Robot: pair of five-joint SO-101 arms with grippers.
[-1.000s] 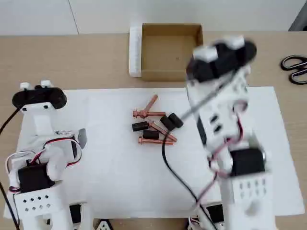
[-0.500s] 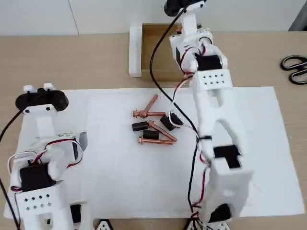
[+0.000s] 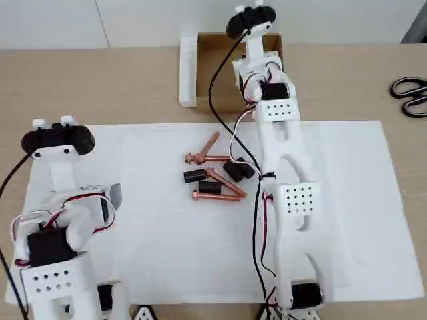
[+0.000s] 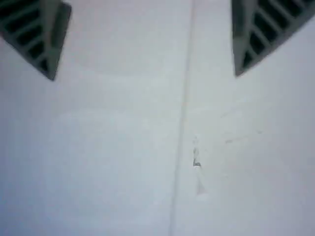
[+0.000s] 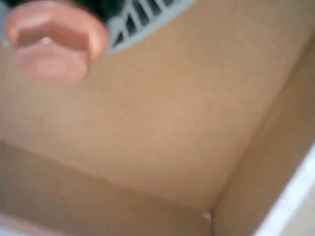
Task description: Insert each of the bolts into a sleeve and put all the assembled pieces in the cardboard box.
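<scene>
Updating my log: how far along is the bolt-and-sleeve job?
Done: no piece visible in the cardboard box yet. In hand: the right claw holds a bolt above its floor. Left: four bolts and four sleeves lie loose on the white sheet.

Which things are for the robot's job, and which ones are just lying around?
For the job: loose bolts, black sleeves, cardboard box, held bolt over the box.

Just lying about: scissors, white foam strip beside the box.
</scene>
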